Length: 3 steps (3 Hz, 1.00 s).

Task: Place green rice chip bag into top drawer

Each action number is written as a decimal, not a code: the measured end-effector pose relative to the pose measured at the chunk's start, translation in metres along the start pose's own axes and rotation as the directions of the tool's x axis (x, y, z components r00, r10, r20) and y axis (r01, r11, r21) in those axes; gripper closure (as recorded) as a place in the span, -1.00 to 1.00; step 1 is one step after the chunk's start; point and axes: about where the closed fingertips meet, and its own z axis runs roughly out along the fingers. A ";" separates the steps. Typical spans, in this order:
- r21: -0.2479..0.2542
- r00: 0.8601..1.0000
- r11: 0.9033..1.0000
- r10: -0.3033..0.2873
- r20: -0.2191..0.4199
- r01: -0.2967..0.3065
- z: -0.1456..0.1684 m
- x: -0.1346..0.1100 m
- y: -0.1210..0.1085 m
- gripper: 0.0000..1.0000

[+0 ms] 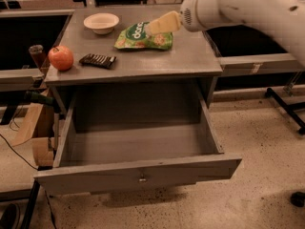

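The green rice chip bag [140,37] lies flat on the grey cabinet top [190,56], toward the back middle. My gripper [157,25], with pale yellow fingers on a white arm that comes in from the upper right, is over the bag's upper right part. The top drawer [138,175] is pulled wide open below the cabinet top; its grey inside is bare and its front panel has a small metal pull [142,179].
A white bowl [101,22] stands at the back left of the top. A red apple [61,57] and a dark striped snack bar [97,60] lie at the front left. Dark tables flank the cabinet. Cardboard and cables lie on the floor at left.
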 end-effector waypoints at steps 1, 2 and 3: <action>-0.011 0.998 0.999 0.032 0.046 -0.031 0.065 -0.022 0.013 -1.00; -0.057 0.999 0.998 0.034 0.042 -0.032 0.115 -0.038 0.033 -1.00; -0.117 1.000 0.993 0.017 -0.004 -0.017 0.157 -0.043 0.055 -1.00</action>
